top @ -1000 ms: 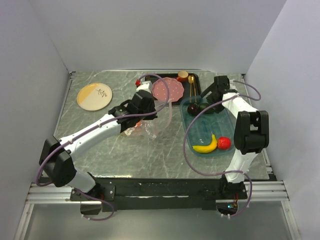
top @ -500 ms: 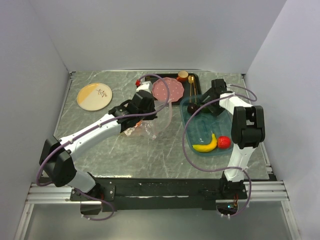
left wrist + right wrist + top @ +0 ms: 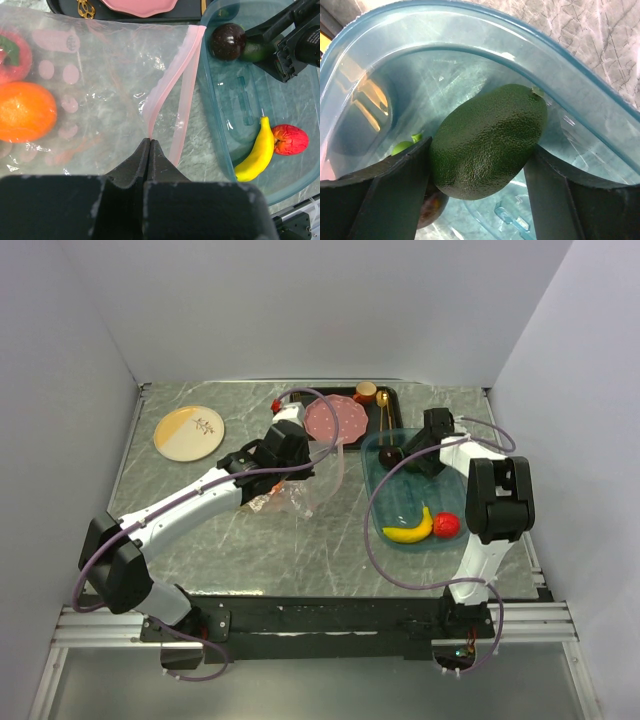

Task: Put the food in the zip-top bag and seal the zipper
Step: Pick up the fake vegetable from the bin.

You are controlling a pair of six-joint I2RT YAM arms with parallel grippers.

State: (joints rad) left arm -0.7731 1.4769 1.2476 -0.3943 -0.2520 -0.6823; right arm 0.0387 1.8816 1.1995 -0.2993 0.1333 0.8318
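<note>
R gripper has dropped into the far end of the tray, jaws narrowing onto the avocado.
Near to far: banana + red fruit lie in the tray's near end. L gripper is pinched shut on the zipper, holding the bag mouth up w/ an orange inside. R pads touch both avocado sides, dark fruit just beside. Looks like grasp made, lift to bag next.
</note>
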